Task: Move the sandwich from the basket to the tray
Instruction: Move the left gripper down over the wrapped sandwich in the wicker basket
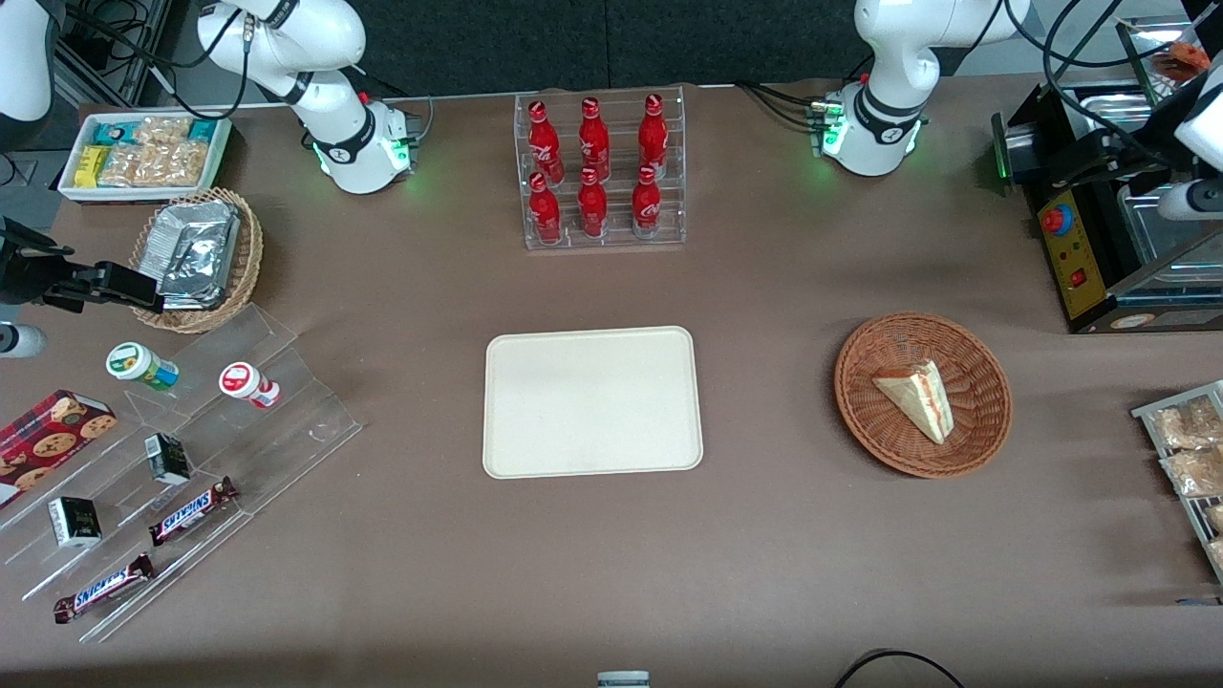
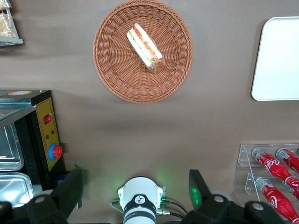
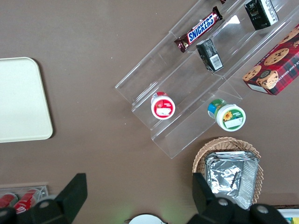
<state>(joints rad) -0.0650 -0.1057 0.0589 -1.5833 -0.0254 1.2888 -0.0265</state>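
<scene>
**Sandwich waiting in the basket, arm held high**

The sandwich lies in the round reddish-brown basket, a pale wedge resting on its side with the red, orange and green filling edge turned up and away from the front camera. The basket sits on the brown table toward the working arm's end. Beside it, nearer the middle of the table, is the cream tray, flat and bare, well apart from the basket.

The gripper is up above the table, over the ground between the basket and the arm's white base; its two dark fingers stand wide apart with nothing between them.

Farther from the front camera than the tray is a clear rack of red bottles. A black machine with a red knob stands near the basket, at the working arm's end.
</scene>
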